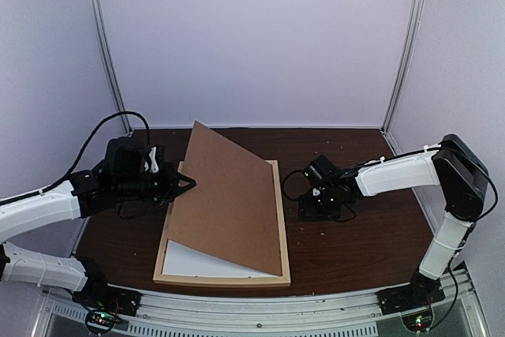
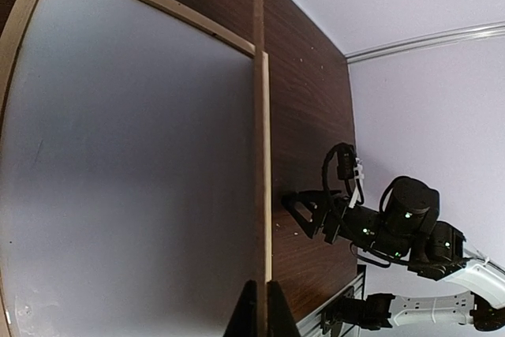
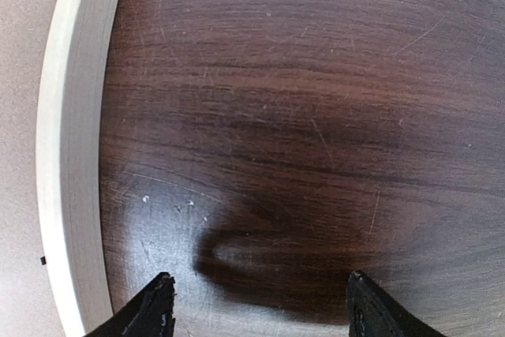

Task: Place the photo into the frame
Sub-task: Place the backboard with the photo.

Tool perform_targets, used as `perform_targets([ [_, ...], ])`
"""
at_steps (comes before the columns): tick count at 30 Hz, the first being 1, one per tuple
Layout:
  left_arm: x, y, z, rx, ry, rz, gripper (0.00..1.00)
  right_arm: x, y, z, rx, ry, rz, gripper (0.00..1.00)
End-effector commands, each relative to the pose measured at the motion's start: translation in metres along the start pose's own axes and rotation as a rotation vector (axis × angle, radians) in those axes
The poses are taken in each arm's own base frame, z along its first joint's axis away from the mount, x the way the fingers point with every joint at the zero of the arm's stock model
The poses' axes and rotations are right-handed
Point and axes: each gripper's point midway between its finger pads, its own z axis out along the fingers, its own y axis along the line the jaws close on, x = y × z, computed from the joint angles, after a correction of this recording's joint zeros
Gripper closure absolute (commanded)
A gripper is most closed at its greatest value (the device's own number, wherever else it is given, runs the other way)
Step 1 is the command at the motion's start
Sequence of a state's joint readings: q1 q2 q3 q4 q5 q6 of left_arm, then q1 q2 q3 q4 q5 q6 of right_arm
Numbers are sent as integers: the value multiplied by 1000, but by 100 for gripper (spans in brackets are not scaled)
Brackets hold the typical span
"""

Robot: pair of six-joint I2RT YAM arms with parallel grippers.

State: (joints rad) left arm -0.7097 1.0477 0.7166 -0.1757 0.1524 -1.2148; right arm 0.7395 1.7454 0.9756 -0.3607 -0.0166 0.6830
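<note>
- Pinches the left edge of the brown backing board (image 1: 229, 203) with the left gripper (image 1: 188, 184), fingers pressed together on the thin panel.
- Holds that board tilted, with its left side raised well off the table and its right edge down along the right rail of the frame (image 1: 221, 279).
- Shows the frame lying flat on the dark wood table (image 1: 347, 242), between the two arms, long sides running away from the bases.
- Has the photo (image 1: 197, 262) flat inside the frame, beneath the lifted board, plain white side up; printed side not visible.
- From the left wrist view, presents the board edge-on as a thin line running up from the closed fingertips, with the white sheet filling the frame to its left.
- Sets the right gripper (image 3: 259, 305) just to the right of the frame, apart from it, fingers spread wide over bare table wood and gripping nothing.
- Casts a dark shadow on the wood between those spread fingers; cannot tell whether the tips touch the table.
</note>
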Motion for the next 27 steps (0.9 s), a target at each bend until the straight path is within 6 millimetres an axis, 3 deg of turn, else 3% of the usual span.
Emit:
perform_targets([
  [1, 4, -3, 2, 35, -18, 14, 100, 18, -6, 14, 6, 75, 4, 26],
  [6, 12, 7, 4, 12, 0, 6, 96, 21, -6, 16, 5, 83, 6, 26],
  [18, 23, 34, 8, -107, 48, 36, 54, 26, -1, 25, -16, 104, 10, 26],
  [27, 36, 64, 19, -227, 112, 63, 44, 29, 2, 30, -29, 123, 5, 26],
])
